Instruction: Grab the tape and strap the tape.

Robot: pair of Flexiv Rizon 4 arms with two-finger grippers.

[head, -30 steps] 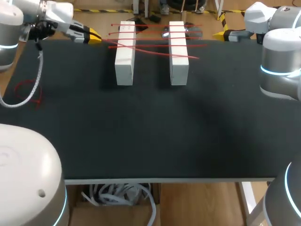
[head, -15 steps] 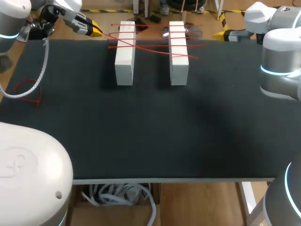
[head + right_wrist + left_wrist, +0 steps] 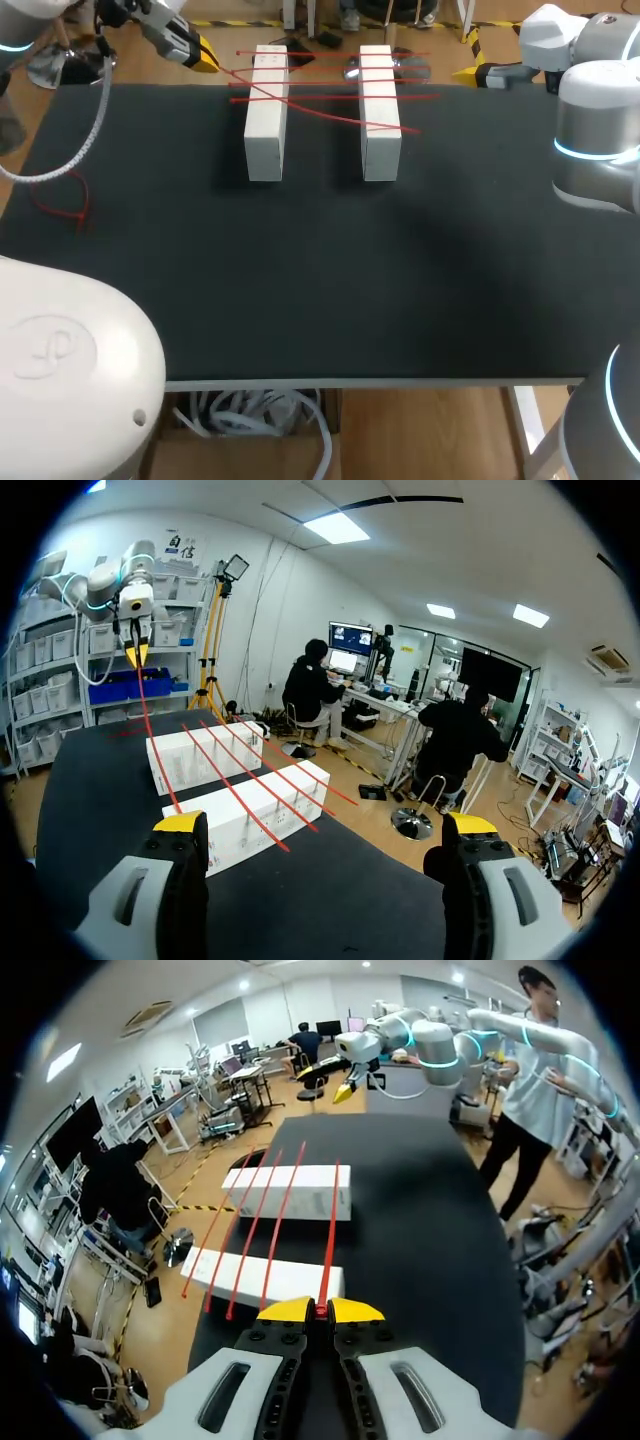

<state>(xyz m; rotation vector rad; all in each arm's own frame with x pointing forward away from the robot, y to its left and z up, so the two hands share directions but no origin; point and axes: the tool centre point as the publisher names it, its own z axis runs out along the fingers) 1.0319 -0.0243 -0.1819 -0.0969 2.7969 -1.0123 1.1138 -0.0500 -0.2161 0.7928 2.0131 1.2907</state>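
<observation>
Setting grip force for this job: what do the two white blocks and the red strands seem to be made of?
White rectangular blocks: probably cardboard, matte, sharp-edged. Thin red tape strands: likely plastic strapping, flat, pulled straight across both blocks.

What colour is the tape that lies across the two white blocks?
Red; the tape shows best in the left wrist view.
</observation>
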